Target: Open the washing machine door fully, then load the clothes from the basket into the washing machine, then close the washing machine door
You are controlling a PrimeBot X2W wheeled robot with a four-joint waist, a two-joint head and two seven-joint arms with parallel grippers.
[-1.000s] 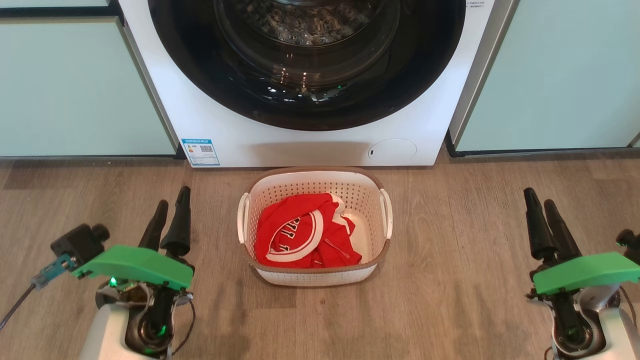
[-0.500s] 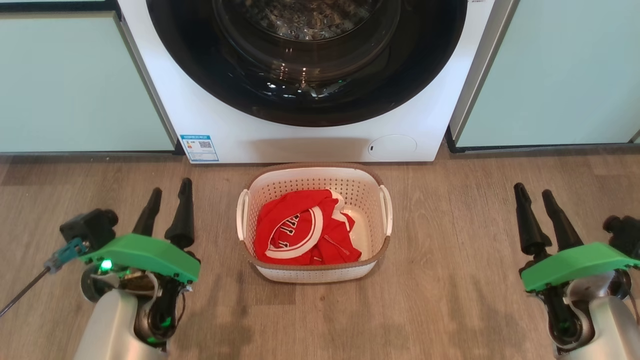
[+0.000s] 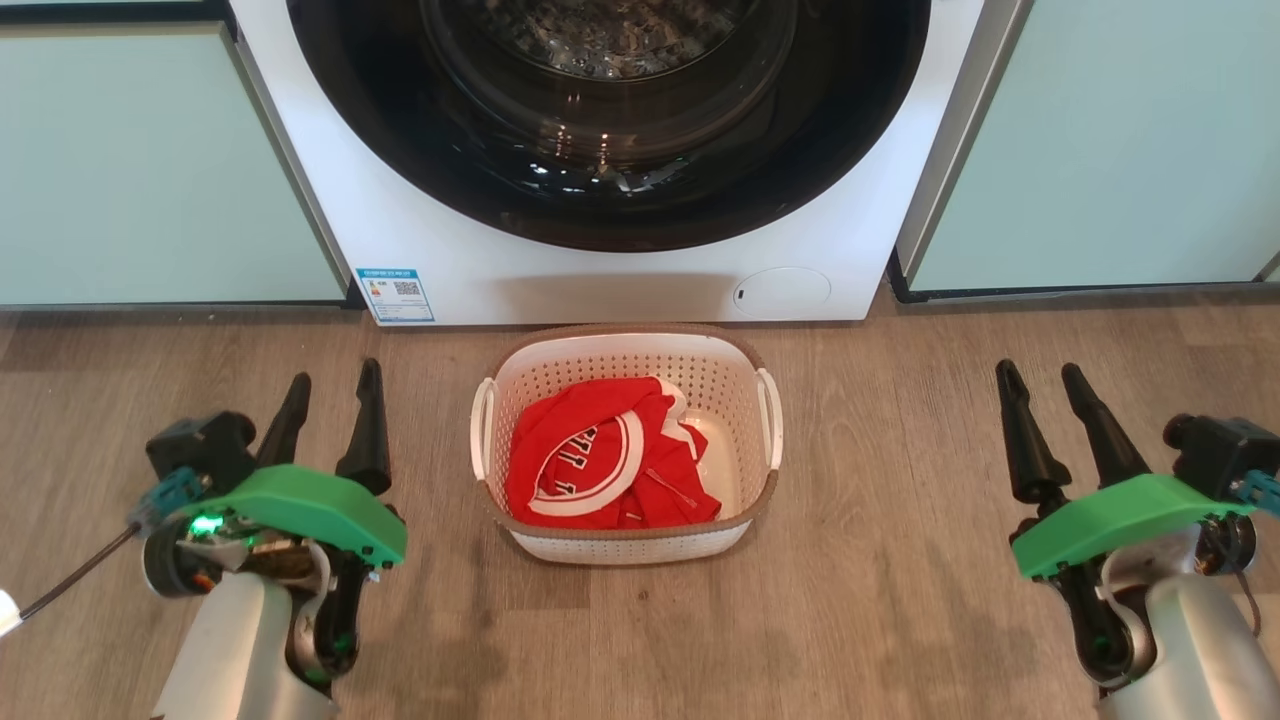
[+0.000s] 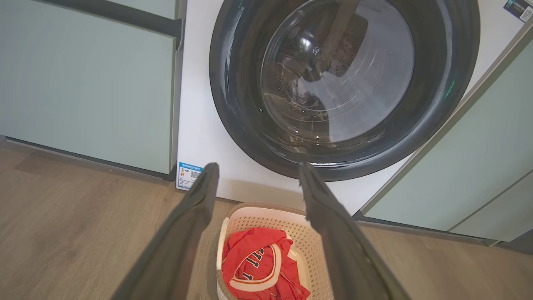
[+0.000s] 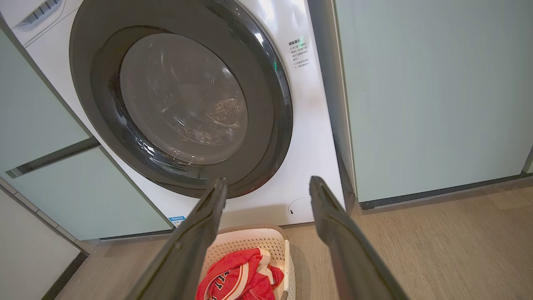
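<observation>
Nearest us, our left gripper (image 3: 335, 373) and right gripper (image 3: 1038, 368), each two long dark fingers, hang spread wide and empty over the matte wood-grain floor (image 3: 900, 600), flanking the small cream perforated plastic basket (image 3: 620, 365) that holds the crumpled red-and-white jersey clothes (image 3: 600, 460). Just beyond it, the white front-loading washing machine (image 3: 560, 290) has its round, glossy black-rimmed glass door (image 3: 620, 225) shut. We judge opening comes first, so we should hook the slick rim's edge and swing along its arc, clearing the basket.
</observation>
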